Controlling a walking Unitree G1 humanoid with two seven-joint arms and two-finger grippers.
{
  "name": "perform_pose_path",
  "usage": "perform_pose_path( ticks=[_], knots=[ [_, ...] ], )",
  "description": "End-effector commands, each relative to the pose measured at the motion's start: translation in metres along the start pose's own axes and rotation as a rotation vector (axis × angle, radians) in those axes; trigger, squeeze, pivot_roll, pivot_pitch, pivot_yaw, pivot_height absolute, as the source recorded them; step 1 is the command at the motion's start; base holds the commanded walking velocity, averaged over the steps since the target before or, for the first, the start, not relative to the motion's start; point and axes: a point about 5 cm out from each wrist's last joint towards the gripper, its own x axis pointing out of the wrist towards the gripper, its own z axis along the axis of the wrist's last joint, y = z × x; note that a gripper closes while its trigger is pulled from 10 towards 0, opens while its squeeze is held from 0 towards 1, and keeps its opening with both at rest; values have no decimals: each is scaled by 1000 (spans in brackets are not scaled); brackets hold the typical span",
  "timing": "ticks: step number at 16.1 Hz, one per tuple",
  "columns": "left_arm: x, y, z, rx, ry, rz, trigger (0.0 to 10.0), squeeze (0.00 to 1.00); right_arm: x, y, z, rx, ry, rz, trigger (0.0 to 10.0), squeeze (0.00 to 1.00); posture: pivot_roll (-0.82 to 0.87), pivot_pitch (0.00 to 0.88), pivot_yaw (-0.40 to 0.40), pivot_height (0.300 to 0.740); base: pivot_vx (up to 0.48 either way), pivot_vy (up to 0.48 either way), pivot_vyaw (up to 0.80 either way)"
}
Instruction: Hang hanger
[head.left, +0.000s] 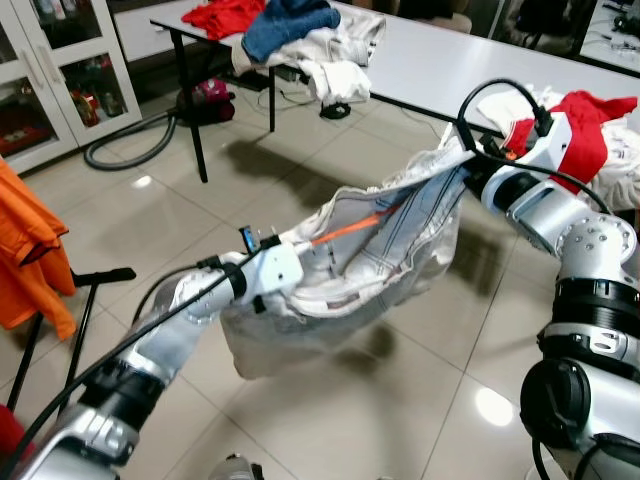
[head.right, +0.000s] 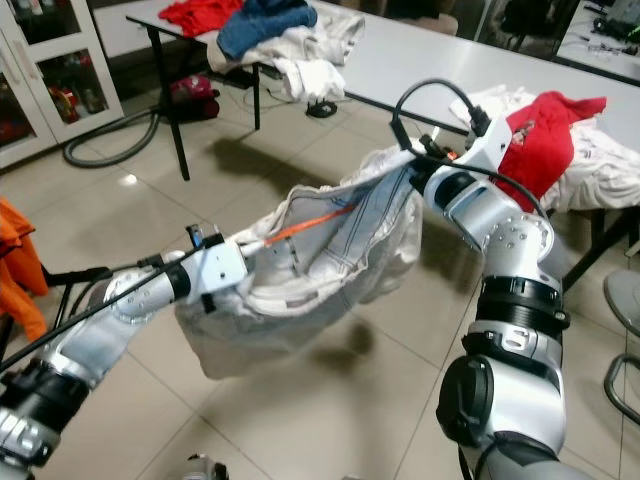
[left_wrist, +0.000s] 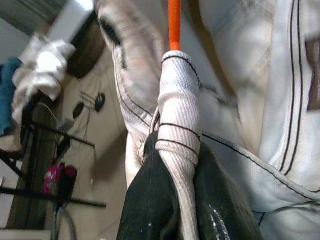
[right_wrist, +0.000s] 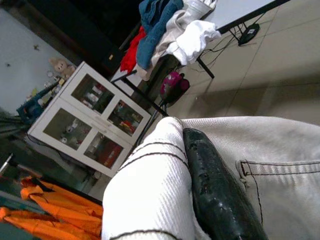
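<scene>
White table (head.left: 450, 60) at back, piled with clothes; more red and white laundry (head.left: 590, 130) at right. Pale trousers (head.left: 380, 270) hang stretched in mid-air between both arms above the tiled floor (head.left: 130, 230). Orange hanger (head.left: 350, 228) sits inside the trousers' waist, rod partly visible. Left gripper (head.left: 290, 262) pinches the waistband at one end, jaws clamped on fabric. Right gripper (head.left: 462, 160) clamps the other waistband end, jaws narrow on cloth.
</scene>
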Motion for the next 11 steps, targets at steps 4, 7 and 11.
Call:
perform_pose_path(
  ticks=[4,7,11],
  knots=[
    [-1,17,-23,-41,175,55,10000,0,-6,21,29,-12,-98,67,0,0,-156,0,-58,740,0,0,0],
    [7,30,-3,-232,38,152,10000,0,-6,13,10,-17,-51,38,0,0,-149,0,-67,740,0,0,0],
    [12,31,9,-454,-56,137,10000,0,-9,4,-13,-78,-3,9,0,0,-149,0,-67,740,0,0,0]
  ],
)
